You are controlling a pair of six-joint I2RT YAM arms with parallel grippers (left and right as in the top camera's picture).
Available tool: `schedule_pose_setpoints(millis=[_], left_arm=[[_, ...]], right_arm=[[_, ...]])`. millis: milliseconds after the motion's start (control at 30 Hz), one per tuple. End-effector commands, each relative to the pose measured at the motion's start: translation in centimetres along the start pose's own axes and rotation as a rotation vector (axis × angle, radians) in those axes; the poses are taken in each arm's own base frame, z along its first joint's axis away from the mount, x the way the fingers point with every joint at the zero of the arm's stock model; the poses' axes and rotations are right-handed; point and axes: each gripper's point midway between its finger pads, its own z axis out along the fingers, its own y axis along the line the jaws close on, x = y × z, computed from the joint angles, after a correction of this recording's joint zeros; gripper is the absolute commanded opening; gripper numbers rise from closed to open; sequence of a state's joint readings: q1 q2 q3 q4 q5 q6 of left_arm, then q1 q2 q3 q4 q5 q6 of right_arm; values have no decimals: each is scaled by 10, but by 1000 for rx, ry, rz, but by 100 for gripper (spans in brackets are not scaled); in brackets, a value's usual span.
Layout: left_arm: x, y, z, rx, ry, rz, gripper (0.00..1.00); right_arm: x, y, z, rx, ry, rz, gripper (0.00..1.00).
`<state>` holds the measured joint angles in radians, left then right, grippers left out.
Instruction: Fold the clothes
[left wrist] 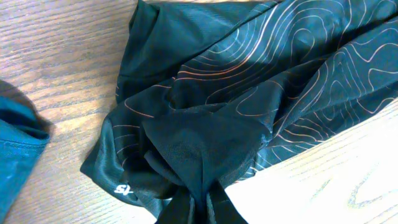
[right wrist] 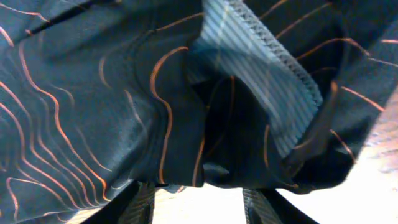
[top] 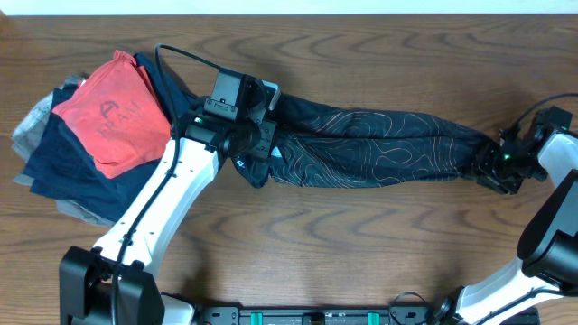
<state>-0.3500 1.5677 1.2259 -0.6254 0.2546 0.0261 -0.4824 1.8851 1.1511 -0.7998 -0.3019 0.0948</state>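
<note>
Spreading step. Left gripper (top: 255, 152) clamped on jersey (top: 379, 144), 9 o'clock end. Right gripper (top: 489, 163) at 3 o'clock end, jaws apart. Next move likely needs a flattened, squared cloth.

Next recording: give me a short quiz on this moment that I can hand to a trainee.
1. True or false: the red-orange shirt lies on top of the pile of other garments.
2. What is the left claw shut on? A. the black jersey. B. the red-orange shirt. C. a navy garment.
3. Which claw is at the end of the black jersey farthest from the pile?

Key: 1 true; 2 A; 3 the right claw.
</note>
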Motion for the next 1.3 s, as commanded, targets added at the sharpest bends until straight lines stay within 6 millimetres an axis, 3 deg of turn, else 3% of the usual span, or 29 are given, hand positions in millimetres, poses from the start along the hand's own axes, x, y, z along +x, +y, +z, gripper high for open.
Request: schedule_pose_setpoints(millis=[0,400,600,933,1000,1100,1267], left_arm=[[1,1,1,-11,4,0,6],[1,1,1,-11,4,0,6],[1,1,1,-10,4,0,6],[1,1,1,-11,4,0,6],[1,1,1,-11,4,0,6],[1,1,1,-11,5,-1,6],[1,1,1,-11,5,-1,6]], right_arm=[[2,11,2,-46,13,-15,40],[-24,26,-28,-69,-34,-32,42],[-16,14,-18,-3,-14,-30,46],[-4,20,6,-6,-12,-71,47],[-5,22,6,-7,-16,-80,38],[-6,22,6,-7,-20,-80,3],[-8,20,-6,-6,-23,-61,1]])
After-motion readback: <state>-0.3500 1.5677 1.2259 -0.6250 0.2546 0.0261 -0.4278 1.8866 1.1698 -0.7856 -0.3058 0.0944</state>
